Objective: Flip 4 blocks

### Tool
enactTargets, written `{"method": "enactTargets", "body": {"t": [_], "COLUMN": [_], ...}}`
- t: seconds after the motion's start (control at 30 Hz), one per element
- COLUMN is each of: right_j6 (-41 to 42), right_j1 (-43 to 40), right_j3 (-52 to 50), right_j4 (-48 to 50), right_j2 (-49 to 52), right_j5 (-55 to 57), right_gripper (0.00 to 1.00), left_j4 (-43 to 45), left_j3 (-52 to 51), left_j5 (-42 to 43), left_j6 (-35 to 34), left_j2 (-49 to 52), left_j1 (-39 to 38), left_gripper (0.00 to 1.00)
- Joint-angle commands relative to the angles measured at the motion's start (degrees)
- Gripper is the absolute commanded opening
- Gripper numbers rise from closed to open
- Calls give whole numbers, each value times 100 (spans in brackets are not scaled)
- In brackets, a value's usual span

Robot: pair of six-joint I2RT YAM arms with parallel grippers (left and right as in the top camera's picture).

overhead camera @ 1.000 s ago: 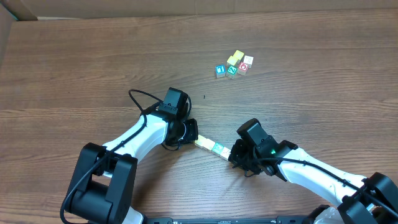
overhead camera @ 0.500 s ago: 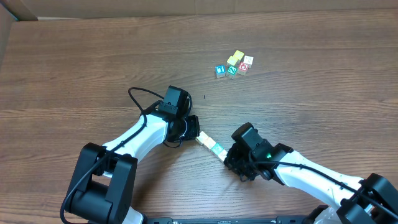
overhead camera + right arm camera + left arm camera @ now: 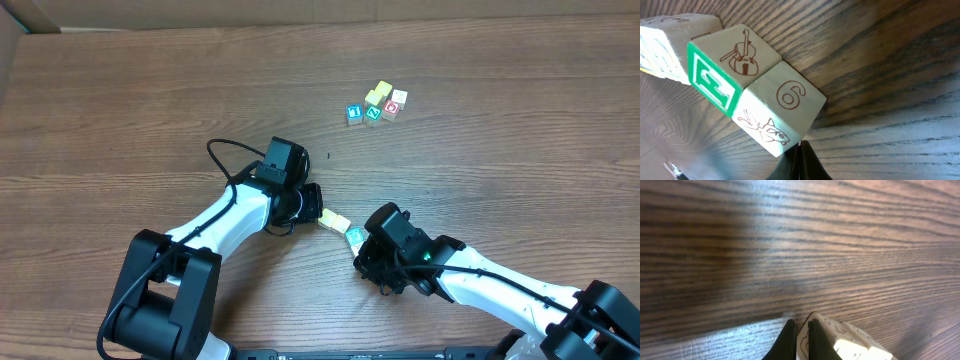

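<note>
Wooden table [image 3: 150,100]: right claw [image 3: 360,252] now closer to left claw [image 3: 316,208], blocks [image 3: 336,221] between.

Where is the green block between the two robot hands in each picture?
Overhead: green block just below centre, beside a yellow block.
Left wrist: not in it; only a pale block at the bottom edge.
Right wrist: upper left, a violin drawn on it.
Shared landmark: the wood-grain table.
</note>
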Motion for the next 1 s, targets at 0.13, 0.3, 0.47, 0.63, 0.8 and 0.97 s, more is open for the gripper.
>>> {"method": "enactTargets", "body": {"t": [0.13,0.3,0.47,0.63,0.8,0.97], "right_j6": [20,-358,-1360,-2754,-3812,-4531], "right_j1": [33,17,-136,-682,-1362,-1543], "right_j3": [-22,17,605,1720,2426,2940], "right_j4": [-96,-297,-1012,-2518,-2992,-3110], "right_j2": [17,4,-205,-273,-267,55], "right_j5": [94,166,136,225,168,221], "right_gripper": [4,4,4,6,4,4], "left_j4": [85,87,-107,-918,-2269,-3187], "left_j3": [-13,-11,223,909,1773,2218], "left_j5": [-72,-212,-339,-448,-1447,-1803], "left_j6": [-74,13,31,181,57,-170], "left_j2": [83,83,28,-264,-802,-1600], "left_j1": [-42,-22,219,662,1233,2035], "left_gripper": [4,4,4,4,4,4]}}
